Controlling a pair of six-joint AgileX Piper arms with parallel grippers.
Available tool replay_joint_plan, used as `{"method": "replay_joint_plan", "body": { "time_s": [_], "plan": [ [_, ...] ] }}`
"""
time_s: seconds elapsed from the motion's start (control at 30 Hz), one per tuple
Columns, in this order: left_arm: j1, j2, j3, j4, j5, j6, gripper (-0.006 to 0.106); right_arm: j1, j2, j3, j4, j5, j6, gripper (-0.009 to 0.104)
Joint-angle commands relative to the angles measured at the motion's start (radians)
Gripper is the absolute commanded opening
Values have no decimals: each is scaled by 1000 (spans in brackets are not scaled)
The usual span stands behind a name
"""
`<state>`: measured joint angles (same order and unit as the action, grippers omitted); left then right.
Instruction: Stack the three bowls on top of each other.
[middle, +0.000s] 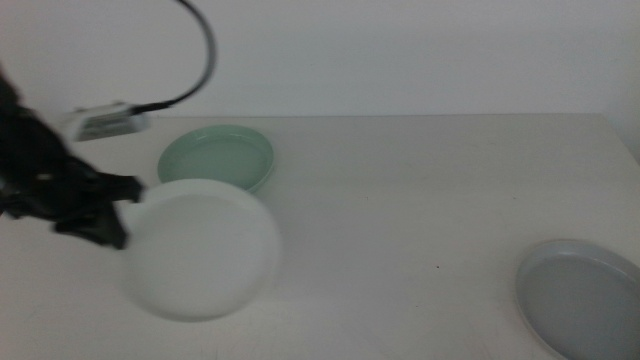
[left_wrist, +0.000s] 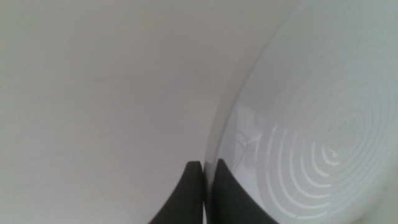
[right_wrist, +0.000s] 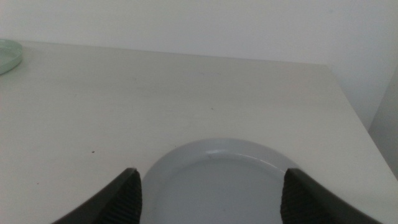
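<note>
The right claw (right_wrist: 208, 196) stands wide open, its two dark jaws spread well apart over the pale bench (right_wrist: 186, 99). Between them lies the light grey bowl (right_wrist: 217, 180), a shallow round dish with a low rim, resting flat on the bench; neither jaw touches it as far as can be seen. Far off, at the picture's edge, a sliver of the mint green bowl (right_wrist: 9, 55) shows. A white wall (right_wrist: 186, 25) rises behind the bench.

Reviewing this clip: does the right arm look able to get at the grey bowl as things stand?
Probably yes. In the right wrist view the right tool is open with the grey bowl lying between and just beyond its jaws, nothing on it or beside it. The left tool is busy far off, shut on the white bowl.
</note>
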<state>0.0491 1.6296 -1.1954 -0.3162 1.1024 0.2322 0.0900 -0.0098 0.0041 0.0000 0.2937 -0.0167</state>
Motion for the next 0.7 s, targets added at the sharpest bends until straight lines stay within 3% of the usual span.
{"method": "replay_joint_plan", "body": {
  "time_s": [0.0, 0.37, 0.67],
  "plan": [
    [-81, -38, -28, -58, -43, -59, 0, -7, -26, -29, -9, -77, -12, 57],
    [-397, 52, -28, -91, -308, -209, 0, -7, -26, -29, -9, -77, -12, 57],
    [-488, 142, -28, -167, -423, -209, 0, -7, -26, -29, -9, -77, -12, 57]
  ]
}}
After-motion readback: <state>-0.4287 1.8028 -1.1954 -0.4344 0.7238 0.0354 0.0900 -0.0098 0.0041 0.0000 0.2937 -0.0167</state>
